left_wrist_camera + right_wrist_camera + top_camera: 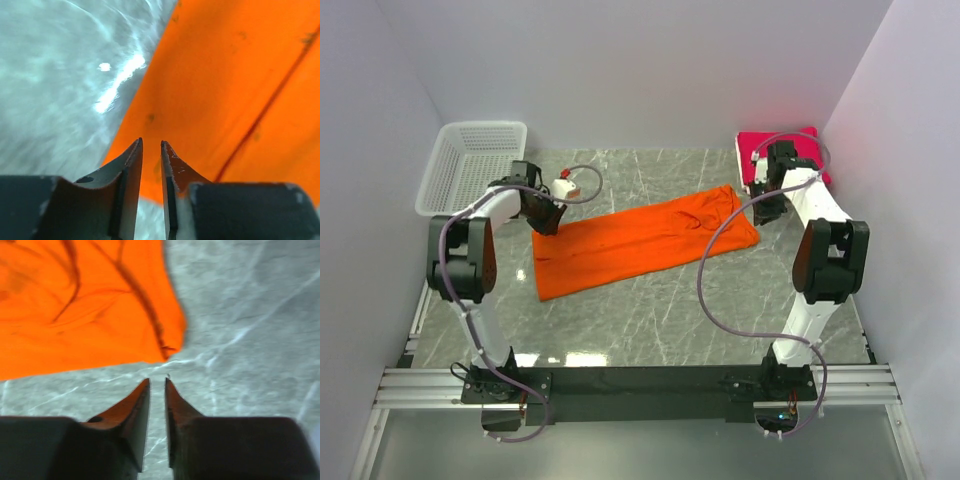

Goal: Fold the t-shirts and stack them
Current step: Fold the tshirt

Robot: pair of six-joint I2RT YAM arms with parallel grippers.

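Two narrow, empty gaps: left end effector (pixel 151 145) over the orange t-shirt (pixel 640 243) spread on the counter (pixel 720 310), right end effector (pixel 157 381) just off its corner; both should open wider, then pinch matching corners.

One orange t-shirt (pixel 645 245), one crimson pile (pixel 748 143), one basket (pixel 475 127)

Bright even light, glare streak on table (pixel 117 85), both wrist views blurred

Matt, soft orange cloth t-shirt (pixel 645 243) w/ creases on glossy grey marble-look tabletop (pixel 620 320); white plastic mesh basket (pixel 470 165)
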